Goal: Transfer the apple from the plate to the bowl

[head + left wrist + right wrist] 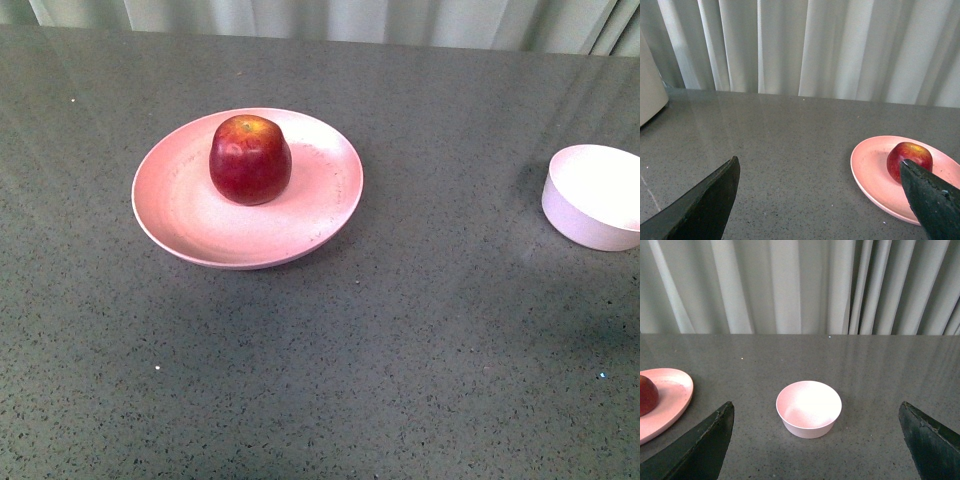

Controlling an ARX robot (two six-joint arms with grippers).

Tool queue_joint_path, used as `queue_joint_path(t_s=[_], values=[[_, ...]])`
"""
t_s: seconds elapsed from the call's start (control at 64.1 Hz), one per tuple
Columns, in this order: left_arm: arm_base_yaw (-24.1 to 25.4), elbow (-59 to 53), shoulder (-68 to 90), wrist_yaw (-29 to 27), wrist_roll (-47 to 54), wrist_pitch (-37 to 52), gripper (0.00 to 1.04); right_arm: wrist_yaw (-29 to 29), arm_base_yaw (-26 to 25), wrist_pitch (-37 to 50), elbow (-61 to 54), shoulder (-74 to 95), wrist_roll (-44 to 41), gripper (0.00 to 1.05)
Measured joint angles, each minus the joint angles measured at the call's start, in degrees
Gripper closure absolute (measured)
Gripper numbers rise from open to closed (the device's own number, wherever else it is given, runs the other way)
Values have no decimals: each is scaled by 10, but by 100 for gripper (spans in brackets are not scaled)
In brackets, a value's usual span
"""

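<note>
The dark-red apple (pixel 250 160) sits upright on the wide pale-pink plate (pixel 180 205) left of centre on the grey table. The small pale-pink bowl (pixel 595 195) stands empty at the right edge of the front view. Neither arm shows in the front view. My left gripper (pixel 820 167) is open and empty, well short of the apple (pixel 909 155) and plate (pixel 871 167). My right gripper (pixel 817 407) is open and empty, with the bowl (pixel 809 409) ahead between its fingers; the plate's edge (pixel 670 395) and a part of the apple (pixel 647 395) show off to one side.
Pale pleated curtains (pixel 330 20) hang behind the table's far edge. A cream-coloured rounded object (pixel 650 90) stands at one side in the left wrist view. Bare grey speckled tabletop (pixel 450 250) lies between plate and bowl.
</note>
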Motion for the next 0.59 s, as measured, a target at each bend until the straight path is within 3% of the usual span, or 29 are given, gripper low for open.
queue_joint_path(t_s=[0.593], values=[[0,0,0,0,0,0,9,0,0,0,0,0,0,9]])
